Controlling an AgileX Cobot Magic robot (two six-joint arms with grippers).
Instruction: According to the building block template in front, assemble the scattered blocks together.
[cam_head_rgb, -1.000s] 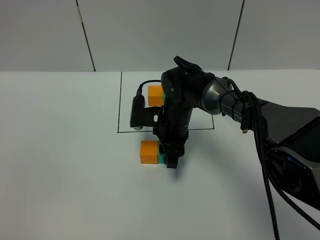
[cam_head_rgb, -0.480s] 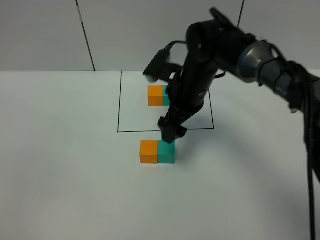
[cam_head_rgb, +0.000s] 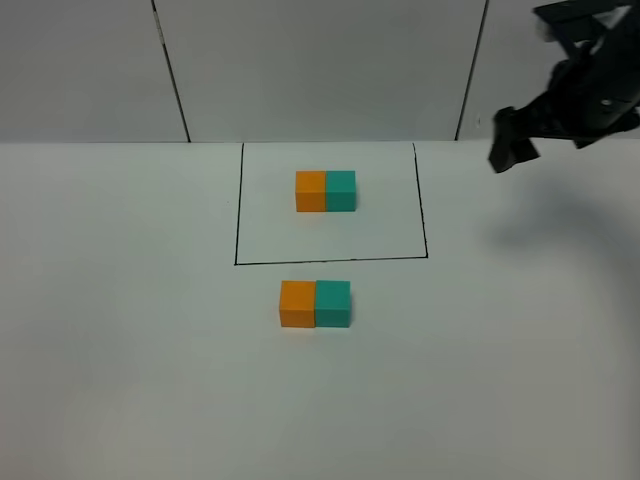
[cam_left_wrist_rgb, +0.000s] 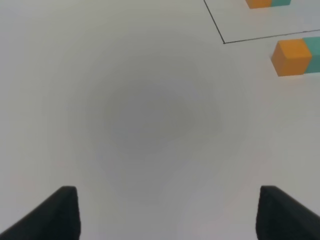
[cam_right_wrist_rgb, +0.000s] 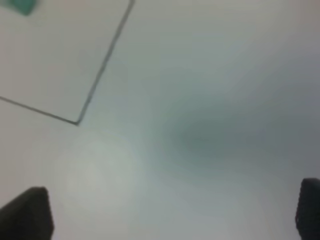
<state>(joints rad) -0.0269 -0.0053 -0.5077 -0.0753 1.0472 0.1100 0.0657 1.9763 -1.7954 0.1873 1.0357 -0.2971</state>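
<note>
The building block template, an orange cube (cam_head_rgb: 311, 191) joined to a teal cube (cam_head_rgb: 341, 190), sits inside the black outline (cam_head_rgb: 237, 220). The scattered blocks, an orange cube (cam_head_rgb: 297, 304) and a teal cube (cam_head_rgb: 333, 304), stand touching side by side just in front of the outline, orange on the left. My right gripper (cam_head_rgb: 512, 140) hangs high at the far right, away from all blocks; its wrist view shows it open and empty (cam_right_wrist_rgb: 170, 215). My left gripper (cam_left_wrist_rgb: 170, 215) is open and empty over bare table, with the orange cube (cam_left_wrist_rgb: 291, 57) far ahead of it.
The white table (cam_head_rgb: 120, 350) meets a grey panelled wall (cam_head_rgb: 320, 70) at the back. The outline's corner (cam_right_wrist_rgb: 77, 122) and a bit of the template's teal cube (cam_right_wrist_rgb: 20, 6) show blurred in the right wrist view. The outline's corner (cam_left_wrist_rgb: 223, 42) shows in the left wrist view.
My right gripper has let go of the teal cube, risen and swung away to the upper right. The orange and teal cubes stay joined in front of the outline.
</note>
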